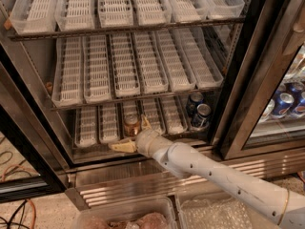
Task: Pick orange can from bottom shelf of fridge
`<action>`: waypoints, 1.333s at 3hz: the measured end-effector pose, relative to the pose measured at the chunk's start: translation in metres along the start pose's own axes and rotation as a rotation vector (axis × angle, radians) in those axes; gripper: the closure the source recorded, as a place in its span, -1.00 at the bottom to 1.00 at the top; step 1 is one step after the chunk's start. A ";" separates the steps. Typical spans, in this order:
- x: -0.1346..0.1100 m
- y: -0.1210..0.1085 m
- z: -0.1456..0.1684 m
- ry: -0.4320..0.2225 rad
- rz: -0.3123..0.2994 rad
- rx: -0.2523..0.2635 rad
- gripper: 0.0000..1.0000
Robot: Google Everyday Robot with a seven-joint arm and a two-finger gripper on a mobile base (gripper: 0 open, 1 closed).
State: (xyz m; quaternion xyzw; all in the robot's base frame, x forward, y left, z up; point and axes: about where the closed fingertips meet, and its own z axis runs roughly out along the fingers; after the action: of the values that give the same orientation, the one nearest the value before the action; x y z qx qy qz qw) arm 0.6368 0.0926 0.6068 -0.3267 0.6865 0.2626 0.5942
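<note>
The orange can (132, 124) stands upright in the middle lane of the bottom shelf (88, 126), near its front steel sill. My gripper (134, 134) sits just in front of the can at the shelf's front edge. It is open, with one pale fingertip (122, 146) low on the can's left and the other (145, 123) high on its right. The can stands between them, and I cannot tell if either touches it. The fridge (237, 104) stands open, and my white arm (214, 173) reaches in from the lower right.
Two dark blue cans (200, 112) stand at the right end of the bottom shelf. Racks of longer white lanes (133, 66) hang above. The open black-framed door (24, 142) is at the left. A neighbouring cooler holds blue cans (285, 103). Clear bins (214, 213) sit below.
</note>
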 end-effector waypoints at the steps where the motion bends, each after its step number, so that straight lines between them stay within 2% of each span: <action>1: -0.001 0.003 0.009 -0.024 -0.016 0.006 -1.00; 2: 0.000 0.003 0.014 -0.033 -0.007 0.008 -0.64; 4: 0.005 0.001 0.018 -0.027 0.016 0.019 0.30</action>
State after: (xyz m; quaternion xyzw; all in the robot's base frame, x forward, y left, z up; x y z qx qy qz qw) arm 0.6469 0.1059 0.5993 -0.3118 0.6833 0.2653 0.6045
